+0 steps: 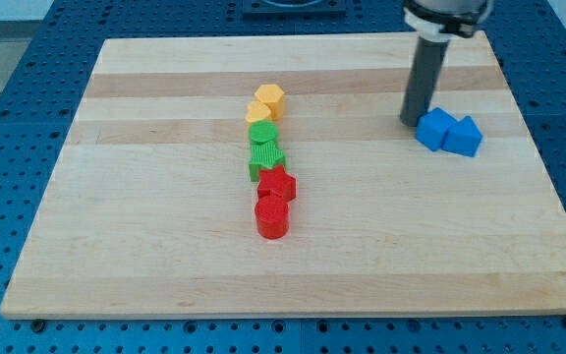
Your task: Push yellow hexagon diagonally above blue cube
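A pale wooden bench [165, 246] with lengthwise grain stripes lies on a blue perforated surface [28, 88] under even, soft light.

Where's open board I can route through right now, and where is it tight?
Open: all the board left of the centre column, the broad strip between that column and the blue blocks, and the bottom. Tight: the column from the yellow hexagon down to the red cylinder, and my tip against the blue cube.

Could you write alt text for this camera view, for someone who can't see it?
A dark rod's tip rests beside two touching blue blocks at a wooden board's upper right. Mid-board, a column runs down: two yellow blocks, two green, two red.
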Controlling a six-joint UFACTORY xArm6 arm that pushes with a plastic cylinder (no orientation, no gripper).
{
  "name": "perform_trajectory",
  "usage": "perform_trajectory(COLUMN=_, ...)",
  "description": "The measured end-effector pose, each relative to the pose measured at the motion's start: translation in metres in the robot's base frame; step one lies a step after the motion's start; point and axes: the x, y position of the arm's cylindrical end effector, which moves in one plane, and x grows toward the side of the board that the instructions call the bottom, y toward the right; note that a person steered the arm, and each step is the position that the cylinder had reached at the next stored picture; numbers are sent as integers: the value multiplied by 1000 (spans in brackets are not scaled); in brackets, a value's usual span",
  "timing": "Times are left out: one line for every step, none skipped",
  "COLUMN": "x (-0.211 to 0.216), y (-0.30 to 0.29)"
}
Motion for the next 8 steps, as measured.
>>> perform_trajectory(x=-13, y=9)
perform_trajectory(x=-51, y=-18)
perform_trajectory(x=-101, y=-68)
perform_trajectory(x=-154, y=-135)
perform_trajectory(x=-159, y=-225)
perform_trajectory(x=-108, y=-266)
perform_trajectory(x=-73, y=-272)
perform_trajectory(x=-35, y=-250)
